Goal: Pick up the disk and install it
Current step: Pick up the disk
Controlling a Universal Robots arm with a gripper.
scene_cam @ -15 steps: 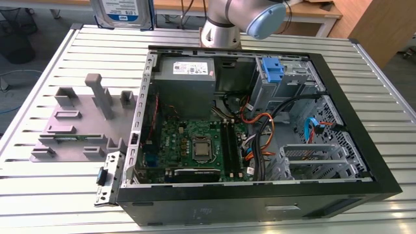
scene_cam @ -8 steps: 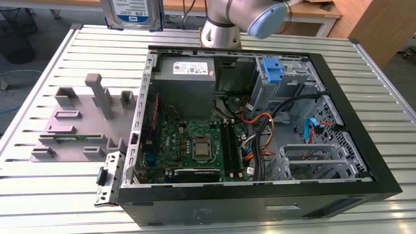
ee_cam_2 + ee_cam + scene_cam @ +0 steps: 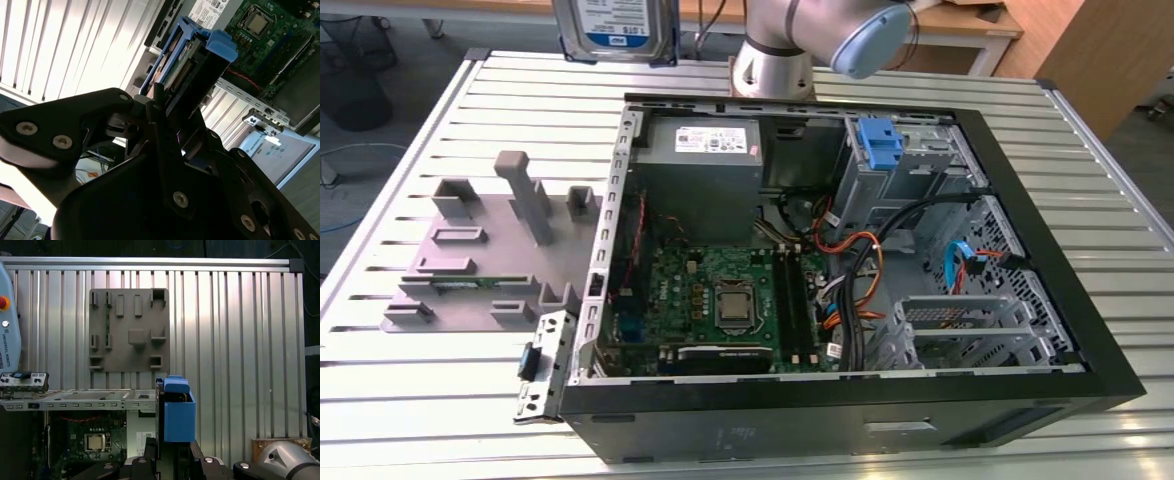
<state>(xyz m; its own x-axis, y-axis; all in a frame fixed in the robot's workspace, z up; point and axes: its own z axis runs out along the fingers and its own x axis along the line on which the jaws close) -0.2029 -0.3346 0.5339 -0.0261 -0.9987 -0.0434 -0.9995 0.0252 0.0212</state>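
Observation:
The disk (image 3: 616, 30), silver with a white-and-blue label, hangs high above the table's far edge, beyond the open computer case (image 3: 1067, 330). In the second wrist view my gripper (image 3: 165, 107) is shut on the disk (image 3: 192, 57), whose blue carrier frames its edge and sticks out past the black fingers (image 3: 157, 125). In the first wrist view the disk's blue carrier (image 3: 178, 415) stands on edge above the gripper (image 3: 167, 457), over the slatted table beside the case wall.
Inside the case sit a grey power supply box (image 3: 700, 150), a motherboard (image 3: 720, 300), cables and a fixed blue bracket (image 3: 883, 145) on the drive cage. A grey parts fixture (image 3: 494, 250) lies on the slatted table (image 3: 440, 400) at the exterior view's left. The arm's base (image 3: 774, 70) stands behind the case.

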